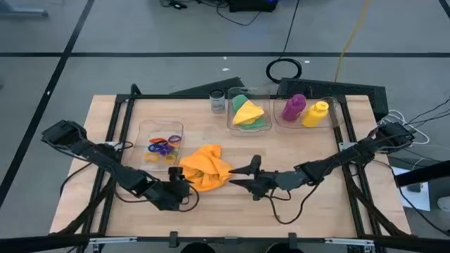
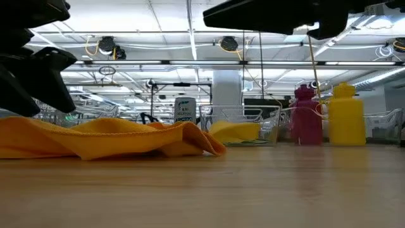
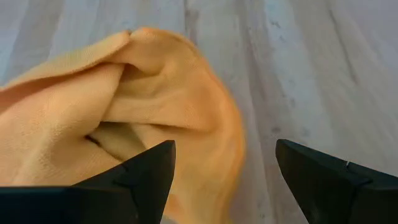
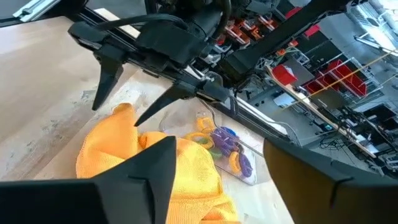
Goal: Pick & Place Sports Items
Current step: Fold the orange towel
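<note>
Orange soft cloth (image 1: 204, 167) lies crumpled on the pale wooden table (image 1: 330, 204), near its middle, between the two dark grippers. The left gripper (image 1: 187, 184) is at the near left edge of this cloth, and its two fingers are spread apart with the fold of orange fabric just in front of them; they do not pinch it. The right gripper (image 1: 240, 176) is on the other side of the cloth, its fingers also spread, with the tips close to the cloth edge but not closed on it; from the low view it hangs a little above the table. Behind the left gripper a clear plastic box (image 1: 143, 133) holds small coloured elastic rings (image 1: 163, 147) in orange, purple, yellow and blue. At the far side of the table, a second clear plastic box (image 1: 231, 118) contains a yellow soft cloth (image 1: 247, 111) lying over a green soft cloth (image 1: 257, 122). Just beside it, a third clear box (image 1: 336, 116) contains a small purple bottle (image 1: 293, 107) and a small yellow bottle (image 1: 316, 113), touching each other. A small grey can stands upright just beside the box with the two cloths.
</note>
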You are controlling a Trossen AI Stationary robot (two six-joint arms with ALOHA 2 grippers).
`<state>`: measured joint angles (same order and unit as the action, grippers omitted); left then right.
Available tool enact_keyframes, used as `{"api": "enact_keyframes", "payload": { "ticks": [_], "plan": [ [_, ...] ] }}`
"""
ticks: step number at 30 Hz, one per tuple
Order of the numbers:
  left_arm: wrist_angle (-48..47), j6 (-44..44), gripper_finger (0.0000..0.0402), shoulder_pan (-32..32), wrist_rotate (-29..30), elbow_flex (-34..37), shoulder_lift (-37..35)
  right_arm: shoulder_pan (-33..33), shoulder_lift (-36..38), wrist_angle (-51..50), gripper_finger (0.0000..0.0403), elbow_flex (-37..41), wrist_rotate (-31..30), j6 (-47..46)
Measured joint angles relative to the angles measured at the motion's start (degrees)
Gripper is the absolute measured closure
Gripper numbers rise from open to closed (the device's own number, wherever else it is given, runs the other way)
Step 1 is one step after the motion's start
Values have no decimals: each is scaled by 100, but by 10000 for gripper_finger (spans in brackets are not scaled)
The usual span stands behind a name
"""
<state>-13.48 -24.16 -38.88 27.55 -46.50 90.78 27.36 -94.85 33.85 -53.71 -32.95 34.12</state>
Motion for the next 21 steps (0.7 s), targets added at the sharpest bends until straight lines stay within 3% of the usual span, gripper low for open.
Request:
{"api": "enact_keyframes", "payload": {
  "ticks": [15, 21],
  "plan": [
    [-159, -53, 167, 29, -88, 0, 2, -40, 0, -92, 215, 2, 2, -54],
    [-153, -35, 167, 55, -220, -2, 379, -40, 0, -112, 215, 2, 2, -52]
  ]
}}
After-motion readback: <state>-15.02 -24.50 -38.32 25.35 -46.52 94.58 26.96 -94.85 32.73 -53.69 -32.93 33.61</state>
